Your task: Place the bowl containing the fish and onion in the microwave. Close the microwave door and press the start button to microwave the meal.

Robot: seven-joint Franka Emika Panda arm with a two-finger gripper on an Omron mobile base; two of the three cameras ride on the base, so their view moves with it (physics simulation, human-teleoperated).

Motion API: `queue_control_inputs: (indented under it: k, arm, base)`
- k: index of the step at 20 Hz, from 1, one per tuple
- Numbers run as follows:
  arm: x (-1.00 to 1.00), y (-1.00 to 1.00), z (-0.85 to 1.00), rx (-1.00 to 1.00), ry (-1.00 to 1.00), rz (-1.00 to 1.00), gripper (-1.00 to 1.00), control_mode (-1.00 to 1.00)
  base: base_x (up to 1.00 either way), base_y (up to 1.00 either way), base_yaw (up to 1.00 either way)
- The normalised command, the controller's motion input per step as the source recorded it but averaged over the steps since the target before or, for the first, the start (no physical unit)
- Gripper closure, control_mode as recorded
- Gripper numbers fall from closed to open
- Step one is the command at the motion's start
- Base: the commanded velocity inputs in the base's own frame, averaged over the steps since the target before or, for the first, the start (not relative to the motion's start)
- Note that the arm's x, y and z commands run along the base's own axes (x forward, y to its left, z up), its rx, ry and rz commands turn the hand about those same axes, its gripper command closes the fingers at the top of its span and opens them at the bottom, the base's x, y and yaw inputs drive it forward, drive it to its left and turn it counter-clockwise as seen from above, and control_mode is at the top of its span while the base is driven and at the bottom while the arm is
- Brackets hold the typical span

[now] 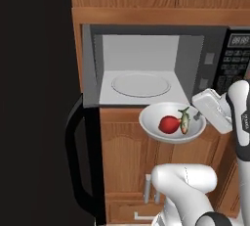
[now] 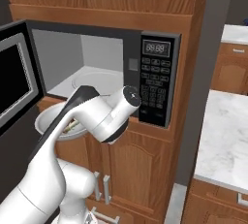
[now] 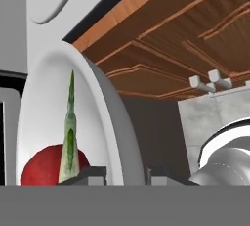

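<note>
Two dark fingertips (image 3: 124, 173) clamp the rim of the shallow glossy white-grey bowl (image 1: 172, 122), holding it level (red onion (image 1: 169, 124) and fish (image 1: 185, 121) inside) just outside the open black-fronted microwave (image 1: 141, 68), ready for insertion.

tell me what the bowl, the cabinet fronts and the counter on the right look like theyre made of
The bowl: smooth, glossy white-grey, probably ceramic or plastic; the soft sheen leaves it open. The cabinet fronts: warm brown with visible grain lines and raised panels, so wood or wood veneer. The counter: pale with faint grey veining, looks like polished marble or stone.
</note>
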Motion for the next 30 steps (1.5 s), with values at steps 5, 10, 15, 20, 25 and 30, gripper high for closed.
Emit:
queue_control_inputs:
  k: [5,10,15,20,25,30]
  arm:
    - [0.0,0.0,0.0,0.0,0.0,0.0,1.0,1.0]
    - [0.0,0.0,0.0,0.0,0.0,0.0,1.0,1.0]
    - [0.0,0.0,0.0,0.0,0.0,0.0,1.0,1.0]
    - [0.0,0.0,0.0,0.0,0.0,0.0,1.0,1.0]
    - [0.0,0.0,0.0,0.0,0.0,0.0,1.0,1.0]
    - [0.0,0.0,0.0,0.0,0.0,0.0,1.0,1.0]
  base:
    - [-0.63,0.19,0.0]
    - [-0.24,0.25,0.0]
    - [0.33,0.37,-0.01]
    - [0.38,0.25,0.0]
    - [0.07,0.0,0.0]
    - [0.0,0.0,0.0]
